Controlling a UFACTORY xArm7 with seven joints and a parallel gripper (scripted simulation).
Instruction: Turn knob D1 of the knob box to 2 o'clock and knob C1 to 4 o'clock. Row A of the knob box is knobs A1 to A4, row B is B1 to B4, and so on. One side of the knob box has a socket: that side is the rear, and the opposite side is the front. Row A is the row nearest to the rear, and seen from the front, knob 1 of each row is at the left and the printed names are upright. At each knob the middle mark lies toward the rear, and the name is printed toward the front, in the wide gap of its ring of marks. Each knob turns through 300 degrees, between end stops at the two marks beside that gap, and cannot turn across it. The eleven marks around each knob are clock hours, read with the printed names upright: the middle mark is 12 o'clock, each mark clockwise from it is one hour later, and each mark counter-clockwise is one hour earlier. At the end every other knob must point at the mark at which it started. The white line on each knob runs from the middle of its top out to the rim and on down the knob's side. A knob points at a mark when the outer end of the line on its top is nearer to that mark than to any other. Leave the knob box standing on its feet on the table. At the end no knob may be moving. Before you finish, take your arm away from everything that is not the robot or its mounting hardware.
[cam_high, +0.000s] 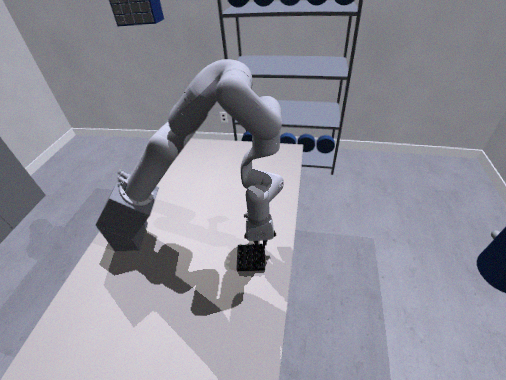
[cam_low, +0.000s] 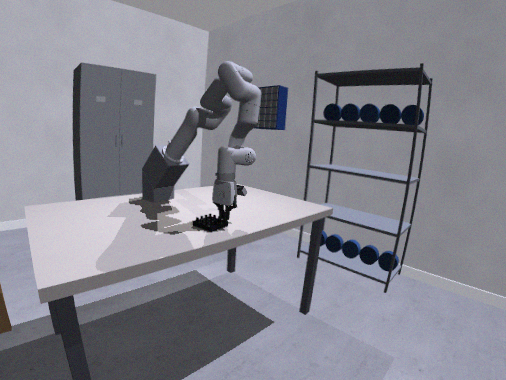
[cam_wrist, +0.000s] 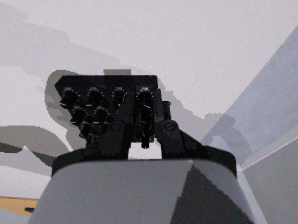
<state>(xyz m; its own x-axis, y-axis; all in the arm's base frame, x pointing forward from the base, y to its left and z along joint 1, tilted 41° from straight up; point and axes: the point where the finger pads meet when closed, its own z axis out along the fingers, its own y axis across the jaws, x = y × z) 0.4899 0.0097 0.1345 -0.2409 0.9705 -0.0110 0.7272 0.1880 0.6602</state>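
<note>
The black knob box (cam_high: 250, 260) (cam_low: 206, 224) (cam_wrist: 107, 81) stands on its feet on the white table (cam_high: 210, 165) (cam_low: 90, 250), near the table's right edge in the top view. My gripper (cam_high: 260, 243) (cam_low: 223, 215) (cam_wrist: 144, 100) points straight down at the far right corner of the box. Its fingers stand a narrow gap apart, on either side of the right-hand column of knobs in the wrist view. I cannot see them pressing on a knob. The knob names, the marks and the white lines are too small and dark to read.
The arm's dark base block (cam_high: 122, 222) (cam_low: 160, 175) stands on the table to the left of the box. A metal rack with blue rolls (cam_high: 305, 142) (cam_low: 370, 115) stands beyond the table. A grey cabinet (cam_low: 115, 130) stands by the wall.
</note>
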